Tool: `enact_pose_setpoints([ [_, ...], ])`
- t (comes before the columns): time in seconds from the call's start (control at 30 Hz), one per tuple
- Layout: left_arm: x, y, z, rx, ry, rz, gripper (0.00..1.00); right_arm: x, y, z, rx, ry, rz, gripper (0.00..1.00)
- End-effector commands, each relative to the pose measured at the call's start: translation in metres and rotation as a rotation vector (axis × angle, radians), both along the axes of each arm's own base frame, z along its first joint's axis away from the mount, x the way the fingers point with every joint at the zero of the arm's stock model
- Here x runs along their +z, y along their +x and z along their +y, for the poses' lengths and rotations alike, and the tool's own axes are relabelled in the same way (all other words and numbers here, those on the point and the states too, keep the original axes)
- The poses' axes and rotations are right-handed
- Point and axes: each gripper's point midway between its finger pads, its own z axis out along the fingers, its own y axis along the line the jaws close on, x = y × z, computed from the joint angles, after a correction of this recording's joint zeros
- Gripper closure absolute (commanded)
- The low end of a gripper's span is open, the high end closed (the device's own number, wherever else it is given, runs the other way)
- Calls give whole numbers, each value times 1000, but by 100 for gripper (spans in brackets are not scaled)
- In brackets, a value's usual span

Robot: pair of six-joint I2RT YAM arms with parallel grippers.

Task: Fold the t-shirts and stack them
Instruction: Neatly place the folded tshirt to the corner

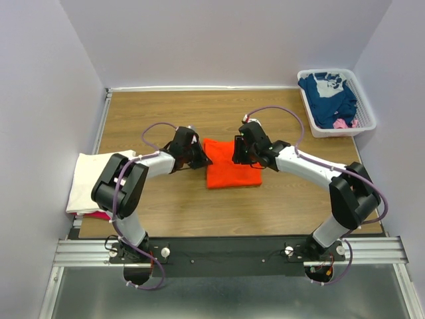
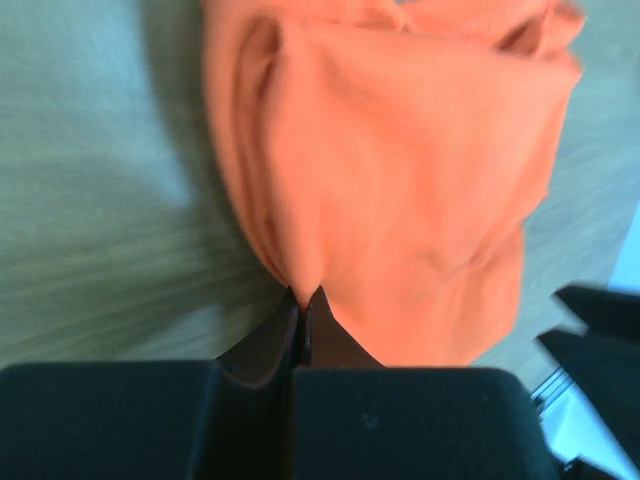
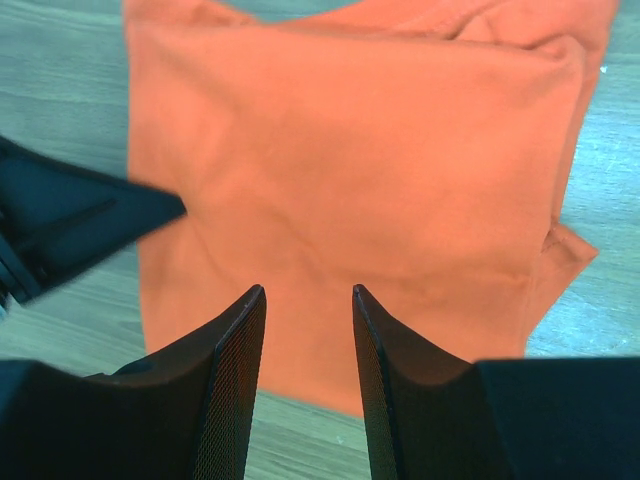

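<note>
My L gripper (image 1: pixel 198 157) is at the left edge of the orange t-shirt (image 1: pixel 231 174). Its jaws are pressed together on a thin ridge of cloth. The wrist view shows fabric puckering right into the tips, so I read it as a pinch, but can't tell how many layers I've got. My R gripper (image 1: pixel 240 154) hangs over the shirt's far side, jaws apart, nothing between them, only cloth below. The shirt lies flat on the table (image 1: pixel 172 212), approx. a folded rectangle, w/ a small flap poking out at one edge.

Others: the cream t-shirt (image 1: pixel 89 179), w/ a pink one (image 1: pixel 99 214) under it, sits well left of the orange shirt; prob. the stack. The navy t-shirt (image 1: pixel 325 100) is in the basket (image 1: pixel 364 113), well off to the orange shirt's far right.

Risks fr. here:
- If I've nipped the top layer only, lifting peels the fold open instead of moving the whole bundle.
- One-sided pull w/ R not gripping means the shirt swings, drags on the wood and the fold skews.
- Thin pinch at the very edge, so cloth could slip out mid-carry.
- That loose flap may snag or unfold more.
</note>
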Motion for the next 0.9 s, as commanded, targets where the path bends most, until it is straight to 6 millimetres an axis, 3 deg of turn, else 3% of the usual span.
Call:
enact_pose_setpoints([
  [0.0,15,27,17,138,13,24,100,23,2,3,-4,41,-29,52],
  [0.1,-1,29,43,201,62,143,100,25,1,3,-4,44,-30,53],
  [0.17,2,44,59,255,107,149,100,25,0,2,-6,44,-30,53],
  [0.2,-3,42,67,271,140,183,100,27,0,1,-7,46,-33,53],
  [0.4,16,81,111,422,198,193,100,28,-1,4,1,56,-27,53],
  [0.43,25,95,118,447,199,183,100,28,-1,4,2,55,-28,53],
  [0.5,22,97,147,524,245,251,100,29,0,5,5,55,-29,53],
  [0.57,41,115,173,611,294,225,100,31,0,4,5,54,-35,53],
  [0.6,38,108,194,670,326,288,100,32,0,4,5,53,-38,53],
  [0.63,53,117,208,726,347,265,100,33,0,3,4,53,-42,53],
  [0.67,54,107,221,776,372,323,100,34,0,2,3,50,-44,53],
  [0.73,64,109,251,866,393,335,100,36,0,3,7,53,-47,53],
  [0.87,70,99,289,940,402,384,100,37,1,4,12,53,-48,53],
])
